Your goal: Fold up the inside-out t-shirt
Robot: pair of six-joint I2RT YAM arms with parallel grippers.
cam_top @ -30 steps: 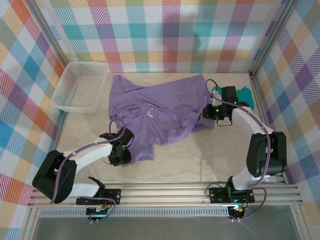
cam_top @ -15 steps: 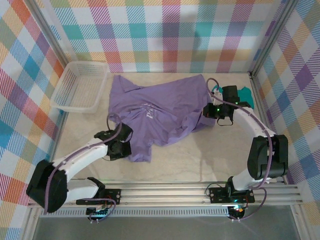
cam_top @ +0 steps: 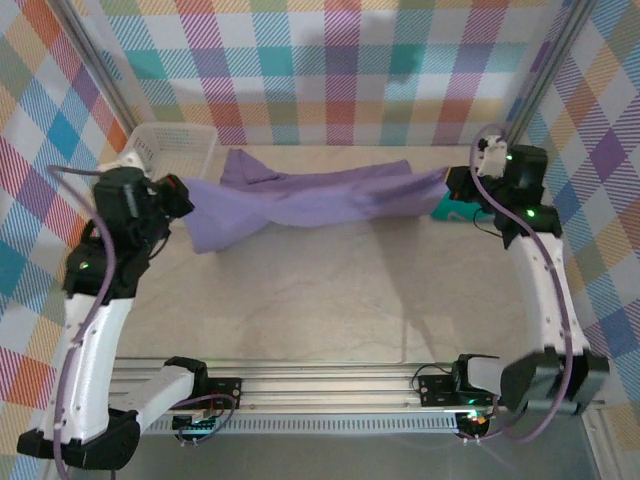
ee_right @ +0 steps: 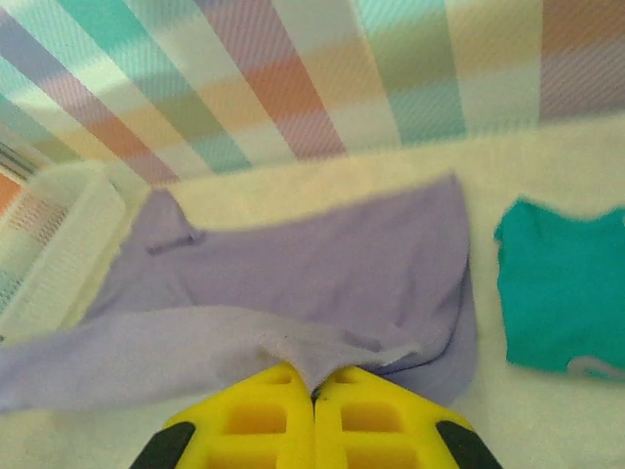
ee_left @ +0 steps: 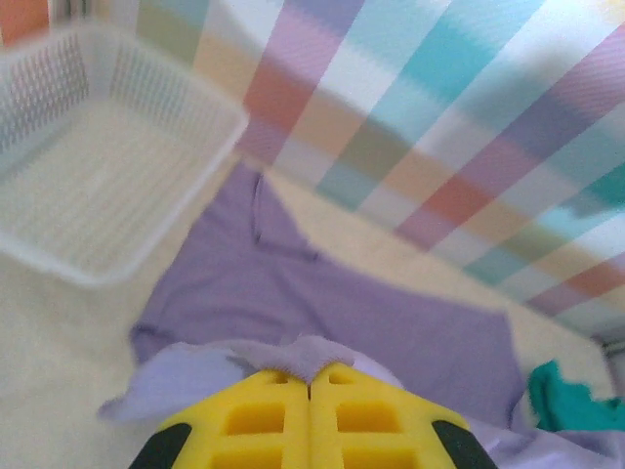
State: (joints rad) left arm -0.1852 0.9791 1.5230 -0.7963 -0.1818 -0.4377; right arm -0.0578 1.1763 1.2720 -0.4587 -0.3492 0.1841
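The lavender t-shirt (cam_top: 320,200) hung stretched along the table's (cam_top: 330,295) far edge, its ends pinched by the left gripper (ee_left: 310,376) near the white basket (cam_top: 185,143) in the far-left corner and by the right gripper (ee_right: 313,384) near the teal garment (ee_right: 562,293), far right.

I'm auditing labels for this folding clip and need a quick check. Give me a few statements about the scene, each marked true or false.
1. The left gripper and the right gripper are both shut on the t-shirt. True.
2. The t-shirt is inside the basket. False: it is stretched between the two grippers, beside the basket.
3. A teal garment lies on the table near the right gripper. True.
4. The left gripper holds the teal garment. False: it pinches purple t-shirt fabric.
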